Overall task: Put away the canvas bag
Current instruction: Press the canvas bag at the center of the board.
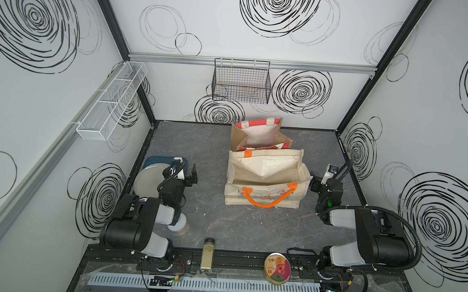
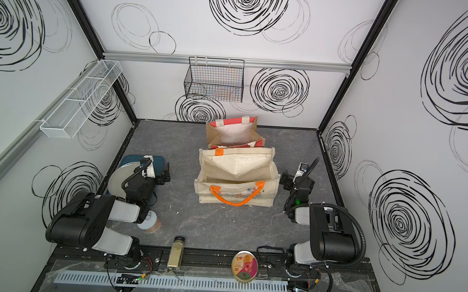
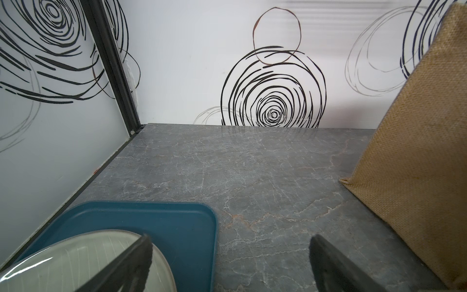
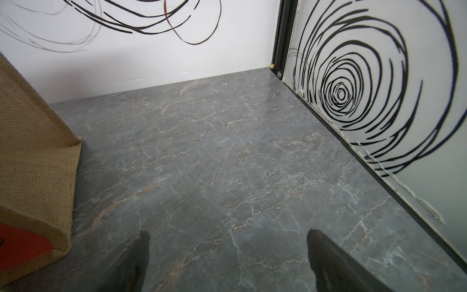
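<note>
- White walls scrawled with black swirls box in a grey marbled tabletop [image 1: 211,228], seen in both top views.
- Canvas bag [image 1: 265,165] stands upright near the table's middle, a touch toward 2 o'clock. It's cream, its mouth gapes open, and its far wall sags inward. An orange handle droops over the near face, which carries a faint flower print.
- Jute bag [image 1: 258,135] with red trim stands at the canvas bag's 12 o'clock, right up against it and also open.
- White mesh rack [image 1: 110,103] hangs on the wall at 9 o'clock, and a black wire basket [image 1: 241,81] hangs at 12.
- Teal tray [image 1: 156,160] sits at 9 o'clock, with a pale plate [image 1: 147,179] resting on it.
- Left gripper [image 1: 194,174] hovers at the canvas bag's 9 o'clock, well apart from it. Its claw is spread wide with nothing in it.
- Right gripper [image 1: 312,182] sits just beside the bag's 3 o'clock side. Its claw is spread too and holds nothing; the wrist view shows bare table between the fingers.
- Spice jar [image 1: 207,255] and round tin [image 1: 277,267] lie at 6 o'clock.
</note>
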Robot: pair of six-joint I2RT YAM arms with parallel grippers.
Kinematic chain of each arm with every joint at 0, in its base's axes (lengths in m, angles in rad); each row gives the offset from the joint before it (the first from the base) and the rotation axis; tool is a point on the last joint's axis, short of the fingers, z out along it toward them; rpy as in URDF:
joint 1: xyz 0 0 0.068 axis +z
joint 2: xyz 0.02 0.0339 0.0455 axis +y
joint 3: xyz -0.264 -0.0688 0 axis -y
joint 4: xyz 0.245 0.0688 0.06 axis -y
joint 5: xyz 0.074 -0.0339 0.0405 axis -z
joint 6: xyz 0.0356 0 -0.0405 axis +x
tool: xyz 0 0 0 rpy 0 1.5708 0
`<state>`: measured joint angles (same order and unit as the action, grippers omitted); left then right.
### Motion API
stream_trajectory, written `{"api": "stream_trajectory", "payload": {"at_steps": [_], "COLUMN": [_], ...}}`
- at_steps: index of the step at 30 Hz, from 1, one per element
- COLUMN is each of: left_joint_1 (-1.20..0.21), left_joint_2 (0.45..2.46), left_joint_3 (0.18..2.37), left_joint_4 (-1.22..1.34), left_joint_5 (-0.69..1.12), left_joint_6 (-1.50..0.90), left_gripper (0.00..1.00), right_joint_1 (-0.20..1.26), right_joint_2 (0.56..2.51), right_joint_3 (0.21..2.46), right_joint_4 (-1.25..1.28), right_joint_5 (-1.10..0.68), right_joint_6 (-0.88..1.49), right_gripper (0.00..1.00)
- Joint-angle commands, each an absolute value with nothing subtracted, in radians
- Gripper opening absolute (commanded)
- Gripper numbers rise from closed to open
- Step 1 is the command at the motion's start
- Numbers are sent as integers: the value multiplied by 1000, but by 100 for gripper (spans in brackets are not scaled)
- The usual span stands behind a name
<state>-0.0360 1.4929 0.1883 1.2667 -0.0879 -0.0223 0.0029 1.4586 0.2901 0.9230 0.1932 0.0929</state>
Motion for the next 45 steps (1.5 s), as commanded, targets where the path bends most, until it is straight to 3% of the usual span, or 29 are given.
{"api": "stream_trajectory", "payload": {"at_steps": [1,6,12,15,19,22,27,33,41,45], "left_joint_1": [-28,-21,-56,-60,-55,-68,-212,-303,-358,-341], "left_joint_2": [1499,1464,1172,1064,1025,1032,1062,1071,1067,1040], "left_joint_3": [193,123,234,322,488,612,853,989,1015,992], "left_joint_4": [1345,1460,1053,879,625,470,129,-86,-240,-246], "left_joint_5": [-96,-141,-258,-328,-197,-12,76,188,352,405], "left_joint_6": [-14,-40,-41,-183,-322,-392,-285,-266,-263,-314], "left_gripper": [99,99,99,99,99,99,99,99,99,99], "right_joint_1": [-3,-20,-75,-123,-202,-181,96,459,822,928], "right_joint_2": [1449,1343,1157,1064,963,928,1045,1192,1350,1407], "right_joint_3": [303,319,379,489,589,672,957,1155,1314,1329], "right_joint_4": [945,829,609,392,283,272,-30,-193,-364,-404], "right_joint_5": [200,194,160,109,-74,-228,-133,10,-30,-101], "right_joint_6": [107,121,192,279,348,273,46,-125,-206,-188], "right_gripper": [100,100,100,100,100,100,100,100,100,98]}}
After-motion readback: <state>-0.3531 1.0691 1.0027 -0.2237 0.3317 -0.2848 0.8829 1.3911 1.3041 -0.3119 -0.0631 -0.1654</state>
